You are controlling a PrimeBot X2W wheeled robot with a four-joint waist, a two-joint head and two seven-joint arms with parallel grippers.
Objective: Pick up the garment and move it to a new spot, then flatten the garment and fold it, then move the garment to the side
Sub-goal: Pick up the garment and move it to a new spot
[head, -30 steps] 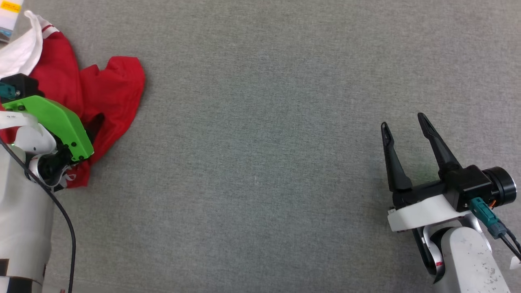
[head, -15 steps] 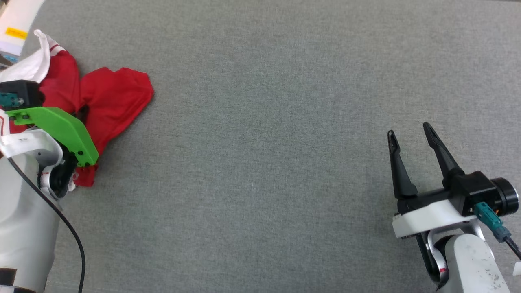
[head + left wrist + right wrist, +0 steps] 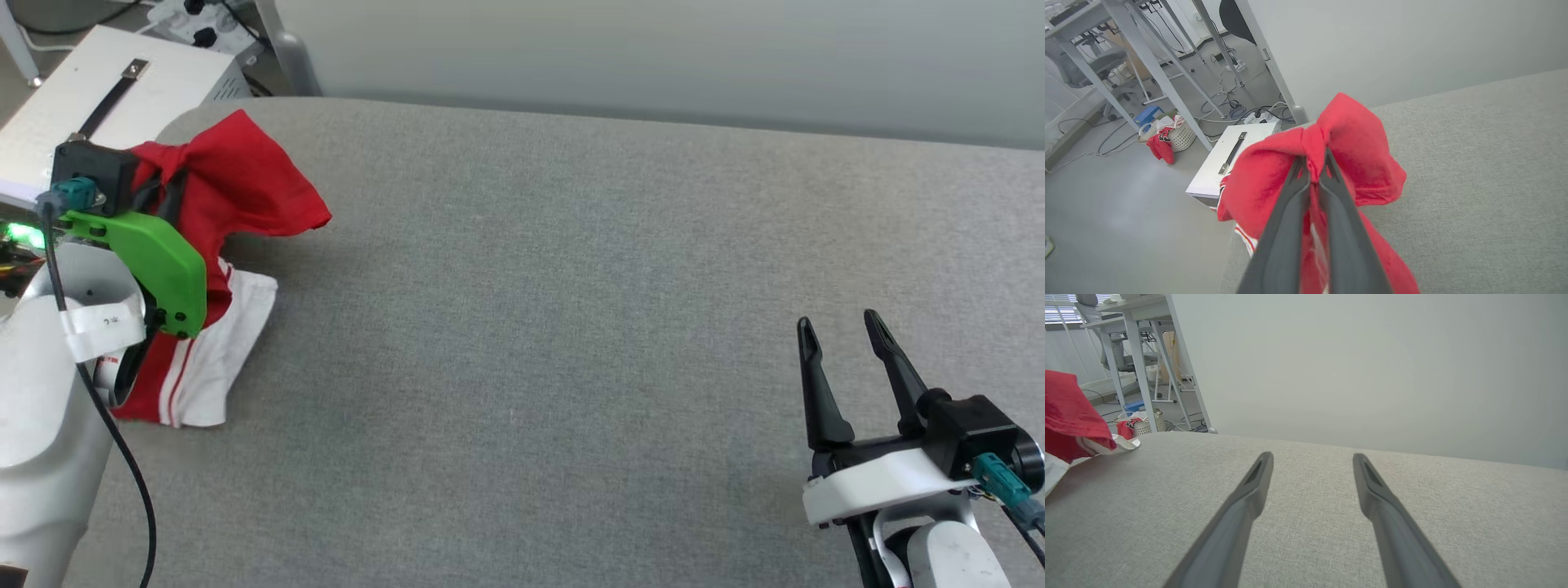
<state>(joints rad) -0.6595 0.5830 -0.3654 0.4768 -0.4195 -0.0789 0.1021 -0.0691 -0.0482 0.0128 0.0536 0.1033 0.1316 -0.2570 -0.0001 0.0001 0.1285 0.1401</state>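
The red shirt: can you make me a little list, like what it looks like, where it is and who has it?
what: red garment with a white, striped sleeve, bunched up
where: left end of the gray table, partly lifted
left gripper: shut on the garment
right gripper: open, holding nothing, over the table
beside the table: white box

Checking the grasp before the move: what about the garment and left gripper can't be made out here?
Garment chest print: head and left wrist views, buried in its folds.
Left gripper fingertips: head view, hidden in the pinched red cloth.
Garment's lower part: left wrist view, cut by the bottom edge.
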